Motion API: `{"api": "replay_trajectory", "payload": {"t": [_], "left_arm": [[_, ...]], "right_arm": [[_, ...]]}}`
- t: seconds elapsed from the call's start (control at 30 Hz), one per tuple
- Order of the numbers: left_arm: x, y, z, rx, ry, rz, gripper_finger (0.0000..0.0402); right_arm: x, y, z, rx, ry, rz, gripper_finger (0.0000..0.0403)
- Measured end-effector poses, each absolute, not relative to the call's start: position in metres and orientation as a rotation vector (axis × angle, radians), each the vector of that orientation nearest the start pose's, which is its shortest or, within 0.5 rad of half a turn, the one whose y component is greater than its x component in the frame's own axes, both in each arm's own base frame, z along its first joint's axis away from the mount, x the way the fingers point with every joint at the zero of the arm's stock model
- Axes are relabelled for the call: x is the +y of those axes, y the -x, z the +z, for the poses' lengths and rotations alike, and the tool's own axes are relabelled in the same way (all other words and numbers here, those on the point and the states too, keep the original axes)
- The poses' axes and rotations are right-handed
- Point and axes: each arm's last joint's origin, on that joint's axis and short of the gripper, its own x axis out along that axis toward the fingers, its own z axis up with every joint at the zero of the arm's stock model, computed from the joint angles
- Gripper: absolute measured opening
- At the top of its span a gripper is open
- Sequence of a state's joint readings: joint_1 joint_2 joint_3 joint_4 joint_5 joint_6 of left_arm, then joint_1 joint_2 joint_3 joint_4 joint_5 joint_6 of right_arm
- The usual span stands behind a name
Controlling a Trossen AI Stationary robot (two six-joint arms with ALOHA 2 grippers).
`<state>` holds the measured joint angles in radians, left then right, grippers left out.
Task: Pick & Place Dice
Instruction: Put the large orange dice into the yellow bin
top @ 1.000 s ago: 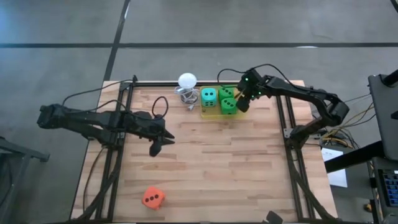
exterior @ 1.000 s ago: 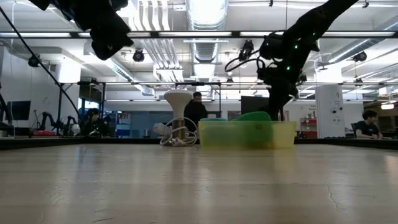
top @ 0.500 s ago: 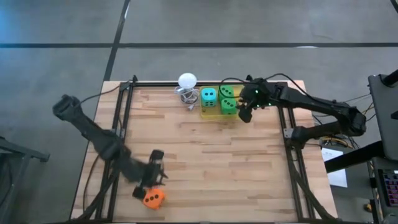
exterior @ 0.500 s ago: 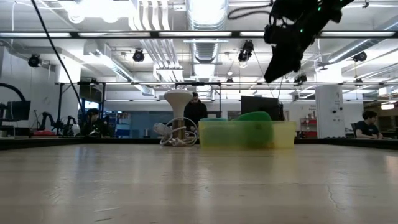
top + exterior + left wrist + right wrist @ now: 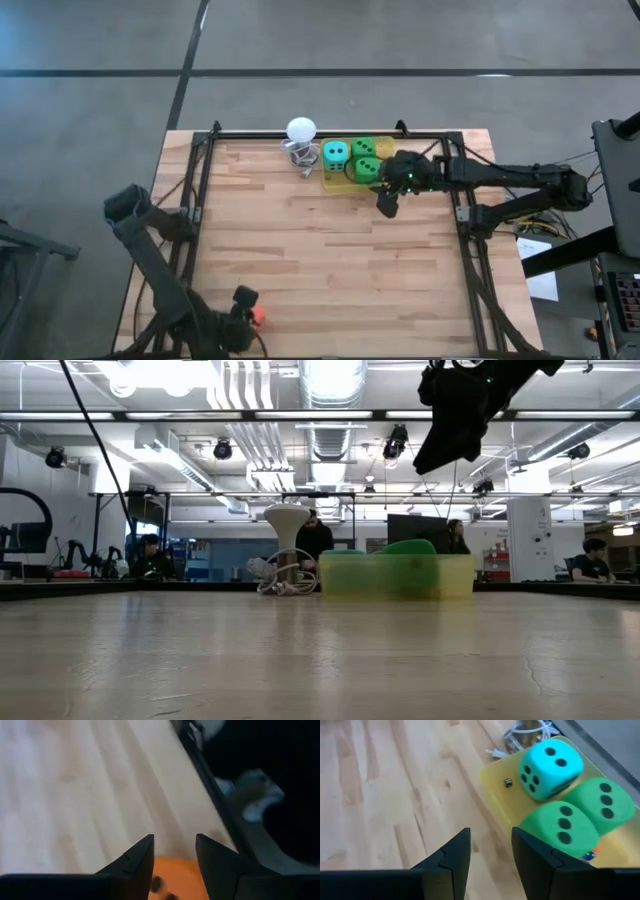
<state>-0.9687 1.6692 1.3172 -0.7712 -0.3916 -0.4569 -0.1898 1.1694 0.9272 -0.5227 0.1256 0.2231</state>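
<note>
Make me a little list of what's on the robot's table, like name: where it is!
teal die: in the yellow tray, beside the green ones
green dice: two, in the same tray
orange die: at the table's near left edge, between the left tool's fingers
left tool: down over the orange die, fingers apart, grip not clear
right tool: empty, open, above the wood beside the tray
white round-topped thing on a solid stem, cord around it: next to the tray, at the far edge
</note>
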Motion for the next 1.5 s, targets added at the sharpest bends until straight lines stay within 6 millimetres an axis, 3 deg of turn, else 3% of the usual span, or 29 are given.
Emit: {"api": "replay_trajectory", "payload": {"t": [0.3,0.73,0.97,1.17,1.5], "left_arm": [[-0.293,-0.203,0.235,1.163,-0.209,-0.299,0.0185],[-0.282,-0.192,0.222,1.36,-0.257,-0.227,0.0225],[-0.284,-0.191,0.198,1.384,-0.349,-0.198,0.0212],[-0.287,-0.191,0.19,1.314,-0.401,-0.116,0.0199],[-0.278,-0.197,0.174,1.154,-0.548,0.022,0.0137]], "right_arm": [[-0.022,-0.247,0.268,0.769,-0.22,-0.355,0.0132],[-0.005,-0.251,0.261,0.79,-0.176,-0.374,0.0132],[-0.005,-0.253,0.257,0.805,-0.171,-0.379,0.0132],[-0.006,-0.254,0.256,0.806,-0.162,-0.39,0.0132],[-0.006,-0.257,0.258,0.762,-0.17,-0.388,0.0132]]}}
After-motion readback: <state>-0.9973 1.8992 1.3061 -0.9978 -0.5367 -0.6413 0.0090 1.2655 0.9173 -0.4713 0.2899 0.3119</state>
